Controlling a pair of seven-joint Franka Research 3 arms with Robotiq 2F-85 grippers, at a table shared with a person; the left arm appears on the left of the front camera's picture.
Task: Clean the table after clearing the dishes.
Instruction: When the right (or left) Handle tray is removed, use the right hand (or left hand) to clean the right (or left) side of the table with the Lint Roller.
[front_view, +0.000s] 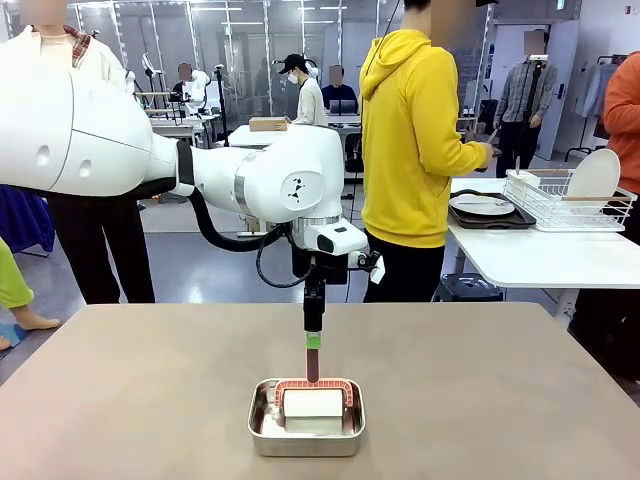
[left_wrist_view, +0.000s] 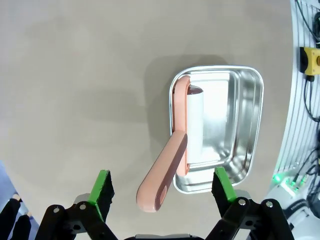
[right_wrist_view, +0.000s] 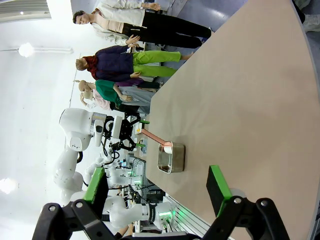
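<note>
Tabletop (front_view: 520, 400) lies bare and matte apart from a steel pan (front_view: 306, 440) near the front middle, which holds a roller (front_view: 313, 402) with a pink handle (left_wrist_view: 162, 182) slanting upward. The roller looks light, its handle stiff plastic and smooth, and the straight upper stretch seems the best place to grip. The left gripper (left_wrist_view: 161, 175) hangs over it with jaws spread wide, the handle's end between the pads and not clamped. The dishes (front_view: 482, 205) sit on a white table far right. The right gripper (right_wrist_view: 156, 174) is wide open and empty, well apart from the pan.
</note>
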